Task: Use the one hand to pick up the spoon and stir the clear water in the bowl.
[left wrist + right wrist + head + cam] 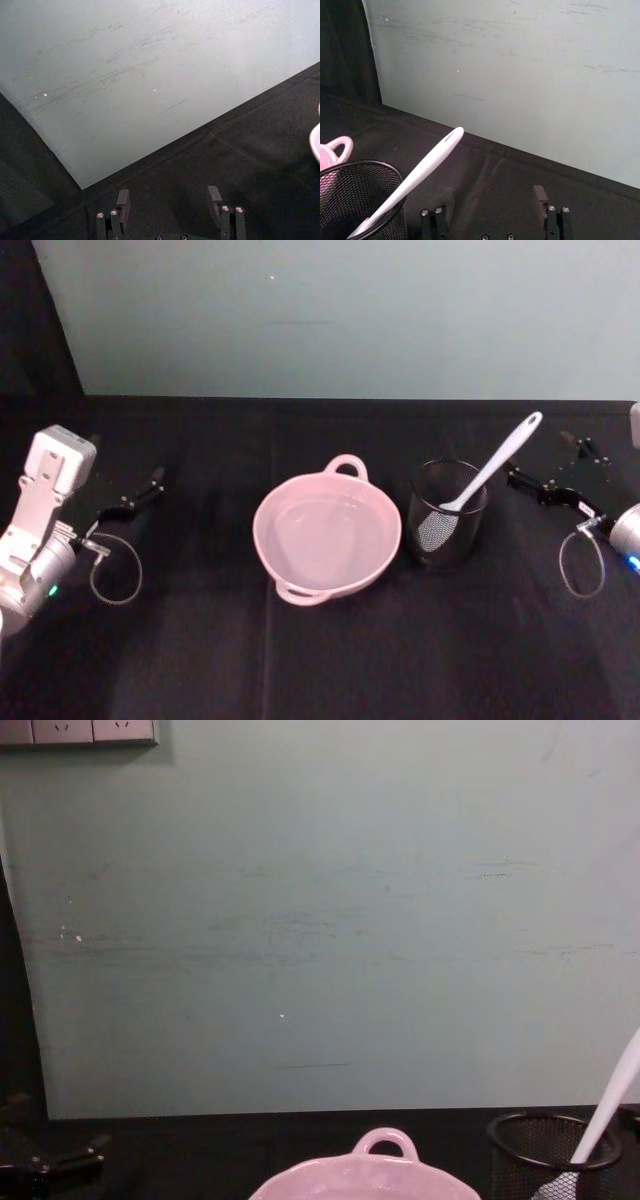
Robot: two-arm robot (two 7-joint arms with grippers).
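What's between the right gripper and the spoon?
Bare black cloth, per head view. The right gripper sits open beside the mesh cup holding the spoon.

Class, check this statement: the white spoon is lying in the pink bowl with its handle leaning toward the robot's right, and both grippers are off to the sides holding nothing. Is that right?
Not quite. The spoon stands in the black mesh cup, beside the pink bowl, not in it; the head view shows this. The rest holds: its handle leans right, and the left gripper and right gripper sit at the sides, jaws open and empty.
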